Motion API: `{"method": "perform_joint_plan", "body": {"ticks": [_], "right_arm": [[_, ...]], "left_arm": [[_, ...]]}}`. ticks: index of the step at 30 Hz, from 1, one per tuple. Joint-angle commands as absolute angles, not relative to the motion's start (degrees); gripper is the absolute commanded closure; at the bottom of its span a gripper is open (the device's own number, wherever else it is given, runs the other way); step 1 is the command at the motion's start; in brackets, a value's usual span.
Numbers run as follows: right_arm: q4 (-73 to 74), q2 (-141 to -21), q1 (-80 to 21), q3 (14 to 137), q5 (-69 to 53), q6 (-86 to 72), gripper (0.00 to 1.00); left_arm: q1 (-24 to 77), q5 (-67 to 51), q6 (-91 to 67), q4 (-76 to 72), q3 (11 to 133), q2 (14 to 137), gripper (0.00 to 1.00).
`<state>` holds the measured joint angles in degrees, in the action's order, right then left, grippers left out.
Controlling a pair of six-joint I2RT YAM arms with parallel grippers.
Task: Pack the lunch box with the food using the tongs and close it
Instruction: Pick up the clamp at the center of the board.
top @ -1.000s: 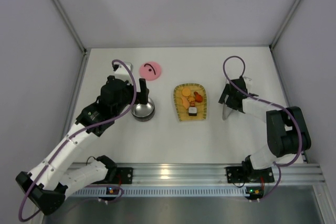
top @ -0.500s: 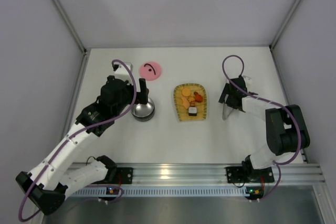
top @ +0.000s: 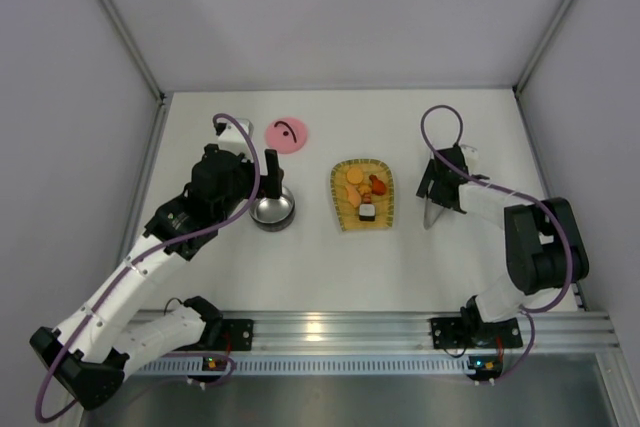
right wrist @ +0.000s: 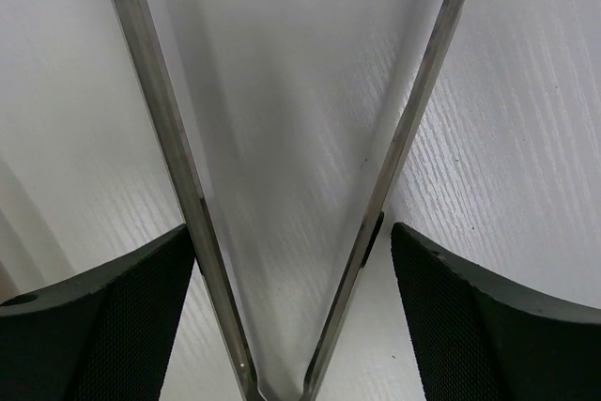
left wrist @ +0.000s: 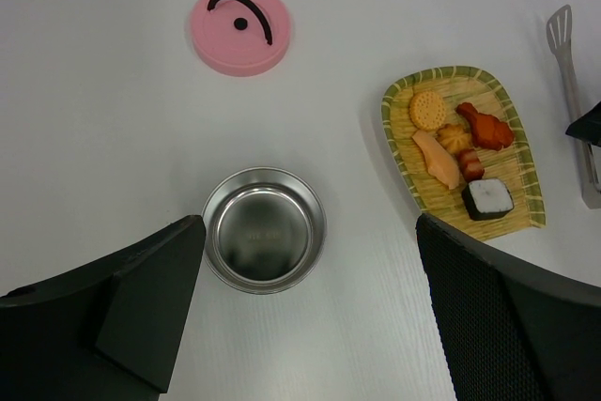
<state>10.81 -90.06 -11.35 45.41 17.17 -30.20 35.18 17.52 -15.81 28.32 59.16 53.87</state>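
Left claw [left wrist: 310, 232]: mine, fingers wide apart, holding nothing, hanging right above the lunch box.
Lid [left wrist: 239, 28]: pink, flat on the table [left wrist: 94, 138], beyond the lunch box and well apart from it.
Lunch box [left wrist: 264, 230]: small steel bowl, upright, nothing in it. It looks light and smooth, so I judge it will skate if bumped.
Tray [left wrist: 449, 71]: woven, right of the lunch box, not touching it.
Food [left wrist: 455, 152]: small pieces bunched on the tray, none packed yet. They look light and easy to roll.
Tongs [right wrist: 167, 138]: flat on the table right of the tray, arms spread in a V.
Tongs, handling: thin, shiny and springy by their look, light, likely slippery. I judge the best hold is across both arms a little way from the joined end, so a squeeze shuts the tips.
Right claw [right wrist: 291, 232]: mine, fingers apart, one outside each arm near the joint. Nothing is clamped yet.
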Motion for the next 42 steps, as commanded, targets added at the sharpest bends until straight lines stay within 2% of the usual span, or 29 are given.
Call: {"method": "perform_joint_plan", "body": {"ticks": [1, 29, 36, 42], "right_arm": [[15.64, -92.02, -12.66, 47.37, 17.84, -32.87, 0.18], [17.40, -92.63, -15.73, 46.58, 18.90, -34.36, 0.23], [17.49, -93.78, -15.73, 47.11, 19.07, -34.80, 0.34], [17.67, -92.20, -15.65, 46.67, 19.25, -34.37, 0.35]], "left_arm": [[34.98, 17.40, -15.38, 27.77, 61.44, 52.82, 0.01], [35.07, 16.26, -15.65, 27.42, 61.35, 51.24, 0.01], [35.07, 16.17, -15.56, 27.42, 61.26, 51.33, 0.01], [35.07, 16.35, -15.56, 27.33, 61.26, 51.50, 0.01]]}}
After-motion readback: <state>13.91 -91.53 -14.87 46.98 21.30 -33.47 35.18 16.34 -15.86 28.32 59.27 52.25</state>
